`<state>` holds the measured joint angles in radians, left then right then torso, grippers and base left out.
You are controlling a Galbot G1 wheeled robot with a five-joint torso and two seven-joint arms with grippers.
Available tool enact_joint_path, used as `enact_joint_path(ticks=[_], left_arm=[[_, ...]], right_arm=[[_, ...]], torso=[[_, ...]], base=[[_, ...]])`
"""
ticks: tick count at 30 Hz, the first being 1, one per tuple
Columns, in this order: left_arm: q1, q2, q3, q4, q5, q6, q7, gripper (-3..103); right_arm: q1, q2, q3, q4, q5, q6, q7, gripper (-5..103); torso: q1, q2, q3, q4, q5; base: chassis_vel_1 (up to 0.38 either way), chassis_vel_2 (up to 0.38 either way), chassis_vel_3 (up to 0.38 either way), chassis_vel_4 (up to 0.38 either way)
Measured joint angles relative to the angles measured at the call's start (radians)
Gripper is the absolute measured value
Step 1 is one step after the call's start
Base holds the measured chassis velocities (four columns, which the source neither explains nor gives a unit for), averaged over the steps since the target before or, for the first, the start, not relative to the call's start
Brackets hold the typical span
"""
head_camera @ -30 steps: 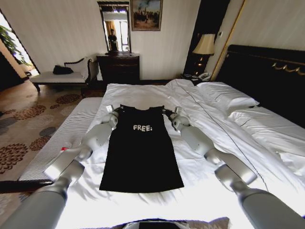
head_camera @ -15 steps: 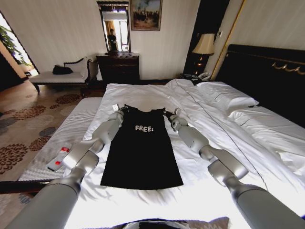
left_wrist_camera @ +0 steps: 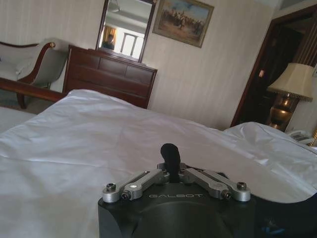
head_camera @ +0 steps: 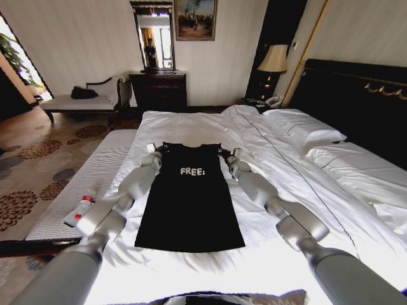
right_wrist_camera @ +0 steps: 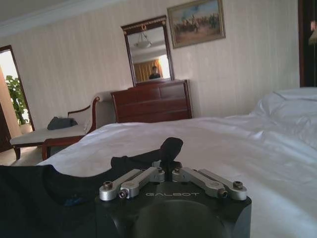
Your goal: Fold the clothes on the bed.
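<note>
While the black T-shirt [head_camera: 189,198] lay flat in the middle of the white bed [head_camera: 267,254], its hem toward the robot and its collar toward the far edge of the bed, both claws sat at its shoulders. Nearest the hem the cloth lay unheld, so any lift from the far end could, I judged, drag it crooked or bunch the sheet under it. Beyond the "FREE!" lettering [head_camera: 191,171], the left claw [head_camera: 154,150] was clamped on the shirt's left shoulder, a black tuft pinched between its fingers in the left wrist view. The right claw [head_camera: 227,153] was likewise clamped on the right shoulder. Each pinch looked small; if one slipped, or the arms moved unevenly, the fold would likely skew. A claw might also snag bedsheet along with shirt.
</note>
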<state>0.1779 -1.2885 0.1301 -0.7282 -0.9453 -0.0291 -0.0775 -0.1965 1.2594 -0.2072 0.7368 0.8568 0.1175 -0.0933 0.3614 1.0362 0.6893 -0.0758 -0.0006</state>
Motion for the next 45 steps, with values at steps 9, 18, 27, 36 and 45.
enact_joint_path(ticks=[9,18,27,36,45], left_arm=[[0.091,-0.02,-0.038,-0.091,0.094,-0.16,-0.005,1],[0.167,0.06,0.002,-0.184,0.154,-0.283,0.03,1],[0.311,0.161,-0.02,-0.385,0.165,-0.321,0.001,1],[0.51,0.326,-0.072,-0.713,0.168,-0.311,-0.029,1],[0.728,0.402,-0.188,-0.846,0.203,-0.322,-0.036,1]], right_arm=[[-0.177,-0.077,0.111,0.111,-0.144,0.132,-0.026,1],[-0.328,-0.168,0.172,0.245,-0.274,0.242,-0.049,1],[-0.39,-0.197,0.172,0.41,-0.343,0.267,-0.014,1],[-0.475,-0.253,0.173,0.596,-0.384,0.248,0.044,1],[-0.583,-0.292,0.18,0.711,-0.406,0.231,0.082,1]], torso=[[0.0,0.0,0.0,-0.0005,0.0006],[0.0,0.0,0.0,0.0004,0.0002],[0.0,0.0,0.0,0.0003,-0.0002],[0.0,0.0,0.0,0.0001,-0.0001],[0.0,0.0,0.0,0.0003,-0.0001]], base=[[0.0,0.0,0.0,0.0],[0.0,0.0,0.0,0.0],[0.0,0.0,0.0,0.0],[0.0,0.0,0.0,0.0],[0.0,0.0,0.0,0.0]])
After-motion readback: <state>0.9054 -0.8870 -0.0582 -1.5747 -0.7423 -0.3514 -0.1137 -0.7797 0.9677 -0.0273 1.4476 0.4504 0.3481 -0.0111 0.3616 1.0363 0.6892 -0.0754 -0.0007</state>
